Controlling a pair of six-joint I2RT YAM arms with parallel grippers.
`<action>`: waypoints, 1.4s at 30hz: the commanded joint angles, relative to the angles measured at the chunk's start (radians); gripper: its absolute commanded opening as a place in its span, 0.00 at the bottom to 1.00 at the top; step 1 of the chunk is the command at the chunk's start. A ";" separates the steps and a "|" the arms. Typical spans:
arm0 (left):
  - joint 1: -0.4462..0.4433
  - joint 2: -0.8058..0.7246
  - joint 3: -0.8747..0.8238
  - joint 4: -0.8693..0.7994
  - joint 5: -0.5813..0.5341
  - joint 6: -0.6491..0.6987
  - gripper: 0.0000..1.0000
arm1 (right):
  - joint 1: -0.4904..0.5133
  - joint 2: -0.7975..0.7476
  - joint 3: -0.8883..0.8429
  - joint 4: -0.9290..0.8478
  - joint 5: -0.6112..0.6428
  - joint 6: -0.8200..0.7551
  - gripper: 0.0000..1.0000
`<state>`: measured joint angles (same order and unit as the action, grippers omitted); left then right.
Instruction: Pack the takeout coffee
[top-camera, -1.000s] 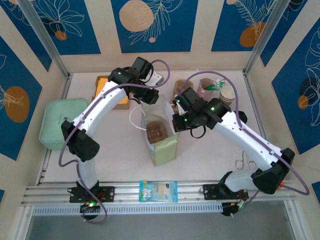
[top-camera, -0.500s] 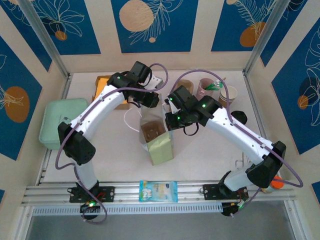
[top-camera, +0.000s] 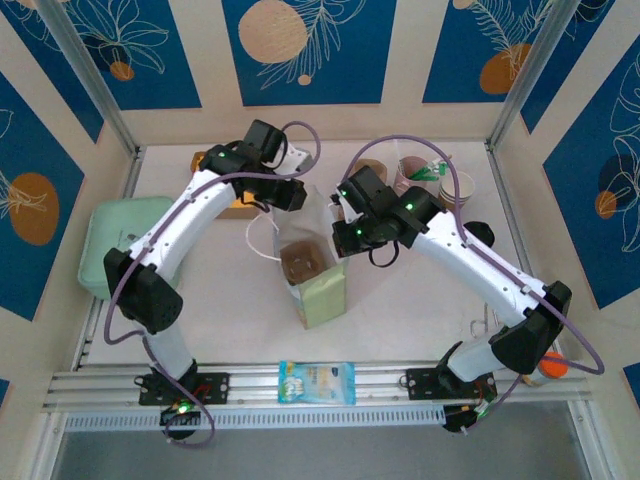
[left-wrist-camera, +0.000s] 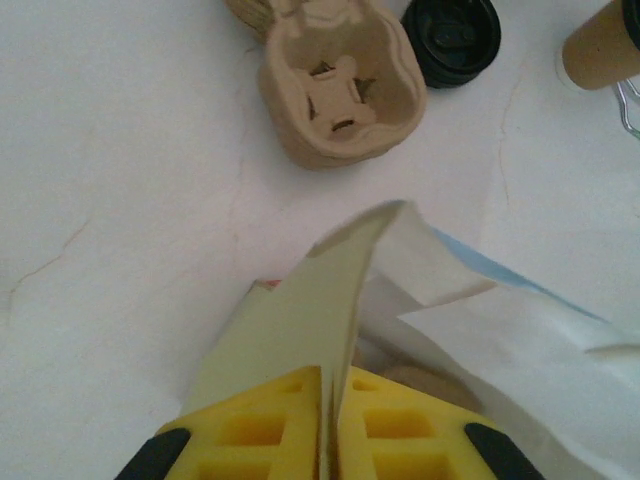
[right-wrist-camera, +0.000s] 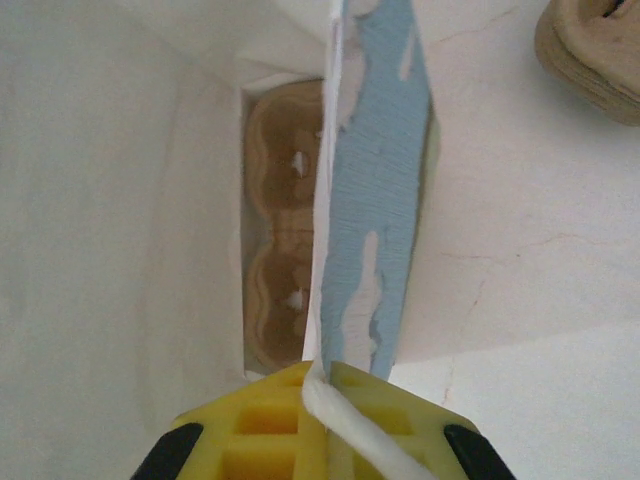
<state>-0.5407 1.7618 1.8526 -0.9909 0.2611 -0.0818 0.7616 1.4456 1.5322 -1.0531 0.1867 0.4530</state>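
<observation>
Paper bag stands mid-frame, its mouth pinched by left jaws on one wall and right jaws on the opposite wall. Judged best: pull the walls apart evenly, without tearing. Coffee sits outside on the tabletop, upper right of the left wrist view
</observation>
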 joint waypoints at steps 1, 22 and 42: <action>0.013 -0.052 -0.007 -0.022 0.022 -0.012 0.13 | -0.022 -0.011 0.049 -0.030 0.023 -0.045 0.00; 0.062 -0.102 -0.081 -0.006 0.025 -0.015 0.42 | -0.074 0.120 0.244 -0.106 0.043 -0.128 0.21; 0.103 -0.149 -0.129 0.036 0.063 -0.024 0.65 | -0.121 -0.023 0.403 -0.309 0.142 -0.046 0.99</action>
<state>-0.4488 1.6451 1.7351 -0.9710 0.2901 -0.1040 0.6579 1.4792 1.8988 -1.3102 0.2970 0.3748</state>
